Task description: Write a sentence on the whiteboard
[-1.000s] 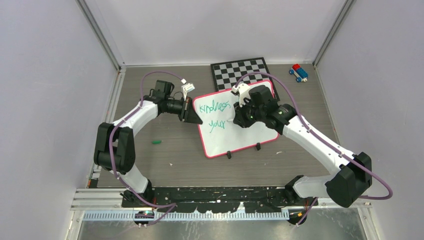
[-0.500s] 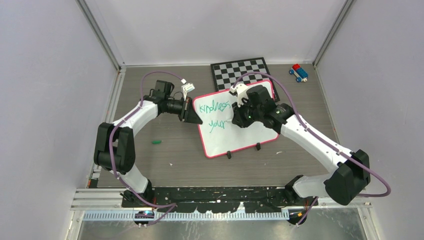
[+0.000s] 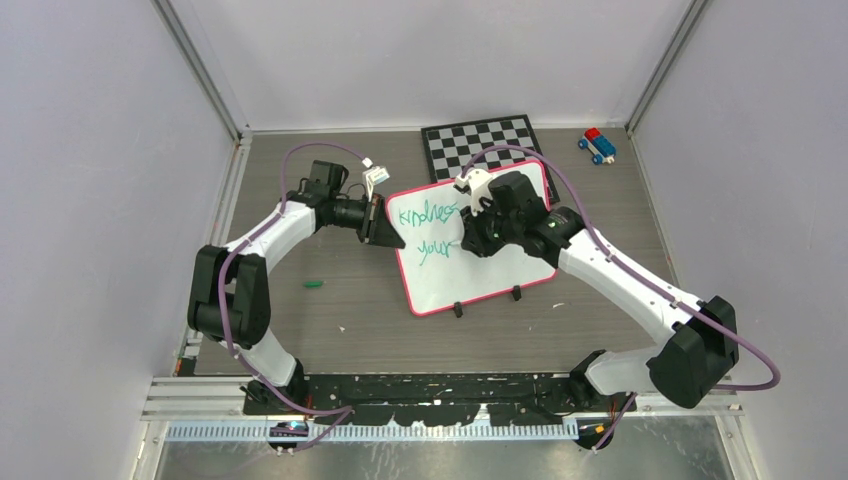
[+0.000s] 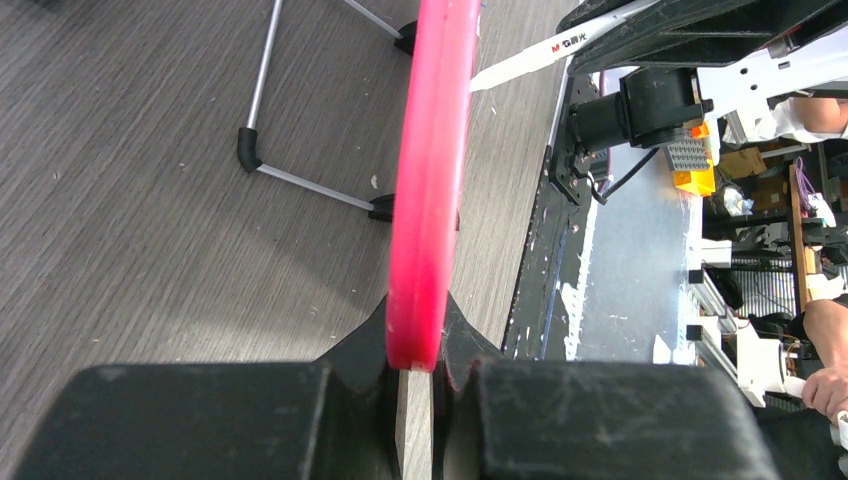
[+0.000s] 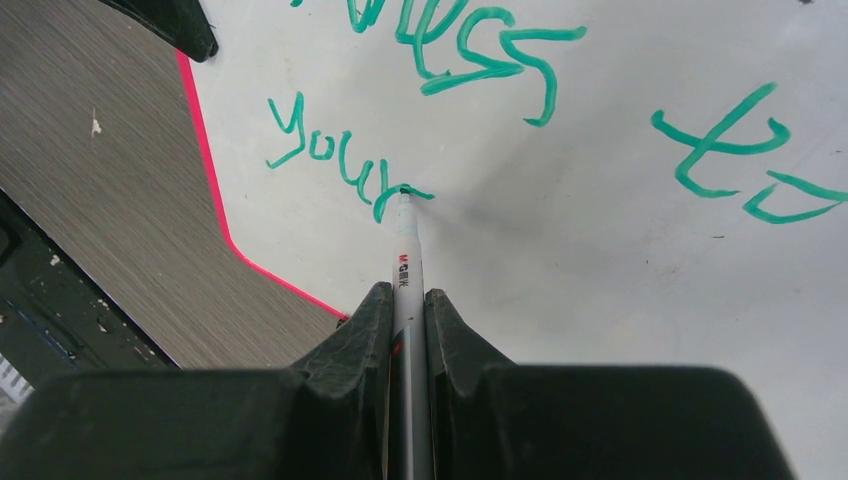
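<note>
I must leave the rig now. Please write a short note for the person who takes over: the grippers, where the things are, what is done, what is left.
Left gripper: shut on the pink edge of the whiteboard, steadying it.
Right gripper: shut on the marker, with the tip touching the board right after "your".
Whiteboard: mid-table, just in front of the chequered board.
Done: the sentence so far reads "kindness to" on line one and "your" on line two, in green.
Left: the rest of line two. Probably best to hold both grips as they are.
</note>
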Robot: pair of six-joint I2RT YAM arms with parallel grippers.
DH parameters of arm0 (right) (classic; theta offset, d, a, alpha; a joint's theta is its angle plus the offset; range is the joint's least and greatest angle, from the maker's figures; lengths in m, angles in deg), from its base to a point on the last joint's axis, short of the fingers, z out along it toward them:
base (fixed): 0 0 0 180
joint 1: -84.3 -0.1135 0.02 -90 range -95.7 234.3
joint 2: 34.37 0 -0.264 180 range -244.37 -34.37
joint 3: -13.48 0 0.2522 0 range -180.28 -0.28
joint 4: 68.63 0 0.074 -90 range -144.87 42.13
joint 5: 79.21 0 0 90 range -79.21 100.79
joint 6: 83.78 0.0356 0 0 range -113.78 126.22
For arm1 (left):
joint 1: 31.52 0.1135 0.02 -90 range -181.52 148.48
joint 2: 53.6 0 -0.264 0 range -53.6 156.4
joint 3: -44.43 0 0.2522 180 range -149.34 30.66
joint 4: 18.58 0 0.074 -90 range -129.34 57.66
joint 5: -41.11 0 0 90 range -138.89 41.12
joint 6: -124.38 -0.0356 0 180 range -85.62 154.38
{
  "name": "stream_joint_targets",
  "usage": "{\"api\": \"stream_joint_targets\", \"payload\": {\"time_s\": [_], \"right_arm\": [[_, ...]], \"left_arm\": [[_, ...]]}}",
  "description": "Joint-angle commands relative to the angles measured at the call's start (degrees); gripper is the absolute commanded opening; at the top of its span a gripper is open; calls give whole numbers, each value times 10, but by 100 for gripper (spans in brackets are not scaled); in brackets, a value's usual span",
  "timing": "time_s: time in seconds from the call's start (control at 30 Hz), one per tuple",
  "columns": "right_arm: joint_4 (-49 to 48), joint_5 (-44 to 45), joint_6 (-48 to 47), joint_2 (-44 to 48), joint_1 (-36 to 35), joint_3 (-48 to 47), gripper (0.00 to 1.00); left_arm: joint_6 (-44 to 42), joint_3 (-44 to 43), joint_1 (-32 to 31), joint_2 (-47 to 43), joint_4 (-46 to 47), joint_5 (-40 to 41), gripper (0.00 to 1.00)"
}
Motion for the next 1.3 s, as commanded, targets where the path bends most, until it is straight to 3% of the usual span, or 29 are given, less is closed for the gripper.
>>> {"api": "stream_joint_targets", "payload": {"time_s": [0.0,0.3,0.8,1.27], "right_arm": [[-9,41,-14,16,-1,-3,0],[2,50,-21,28,-1,11,0],[13,-6,-17,-2,-7,-17,0],[1,-16,-10,45,17,0,0]], "left_arm": [[-5,4,-3,-16,14,7,0],[-6,5,-3,-16,13,7,0],[-7,6,-3,-16,13,7,0],[-6,7,-3,-17,13,3,0]]}}
